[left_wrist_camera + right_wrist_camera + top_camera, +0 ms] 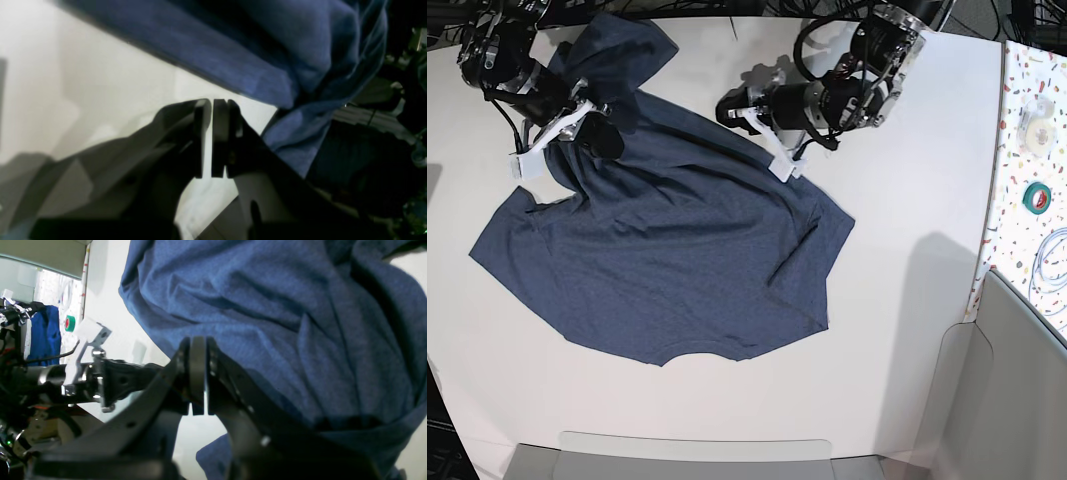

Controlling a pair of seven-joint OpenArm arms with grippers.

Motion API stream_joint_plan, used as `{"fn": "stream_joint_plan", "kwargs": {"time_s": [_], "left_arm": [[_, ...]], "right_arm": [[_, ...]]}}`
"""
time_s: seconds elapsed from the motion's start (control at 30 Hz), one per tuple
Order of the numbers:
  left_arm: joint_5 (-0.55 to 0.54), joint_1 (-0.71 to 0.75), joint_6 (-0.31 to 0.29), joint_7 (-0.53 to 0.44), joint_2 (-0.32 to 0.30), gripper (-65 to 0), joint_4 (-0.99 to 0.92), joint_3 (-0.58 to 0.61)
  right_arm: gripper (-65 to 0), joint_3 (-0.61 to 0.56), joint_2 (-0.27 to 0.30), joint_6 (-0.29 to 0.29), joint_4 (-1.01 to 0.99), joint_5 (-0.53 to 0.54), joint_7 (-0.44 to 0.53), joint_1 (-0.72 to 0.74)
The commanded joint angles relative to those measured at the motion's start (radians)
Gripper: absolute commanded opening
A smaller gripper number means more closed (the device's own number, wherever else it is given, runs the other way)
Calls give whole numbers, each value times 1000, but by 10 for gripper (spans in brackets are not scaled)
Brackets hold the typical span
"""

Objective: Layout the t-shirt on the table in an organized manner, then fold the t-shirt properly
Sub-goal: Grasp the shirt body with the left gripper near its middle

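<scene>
T-shirt [667, 270]: soft, limp, light; should drag and bunch, so take hems or shoulder seams. Navy heather, lying rumpled and spread on white table [907, 330], lettering unseen. Right claw [597, 135] closed, empty, above bunched cloth at far-left edge. Left claw [752, 108] closed, empty, beside the shirt's edge.

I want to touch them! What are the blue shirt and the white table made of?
The t-shirt looks like soft knit cloth, matte and heathered; it wrinkles and drapes. The table looks hard, smooth and matte white, maybe laminate; I can't be sure.
</scene>
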Motion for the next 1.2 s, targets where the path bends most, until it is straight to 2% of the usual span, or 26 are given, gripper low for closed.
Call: {"fn": "stream_joint_plan", "kwargs": {"time_s": [0.0, 0.23, 0.4, 0.6, 0.83, 1.0, 1.07, 1.17], "left_arm": [[16, -10, -1, -16, 5, -625, 11, -5], [16, 11, 14, -13, 12, -623, 121, -23], [14, -4, 17, -6, 14, -621, 132, -23], [21, -104, 17, 37, 14, -603, 124, 63], [21, -173, 17, 26, 15, -605, -12, 87], [25, -179, 17, -22, 8, -605, -100, 89], [77, -180, 19, -22, 8, -605, -132, 89], [223, -173, 22, -11, 8, -605, -139, 86]], "right_arm": [[-650, 3, 7, 3, 19, 20, 17, 8], [-650, 3, -6, 2, 19, -31, 17, 5], [-650, 4, -9, 2, 19, -54, 14, 11], [-650, 3, -13, 2, 17, -92, 12, 28], [-650, 1, -13, 2, 11, -92, 11, 25], [-650, 1, -10, 2, 11, -92, 11, 25], [-650, 1, -9, 2, 0, -92, 11, 25], [-650, 3, 17, 2, -23, -105, 11, 28]]}}
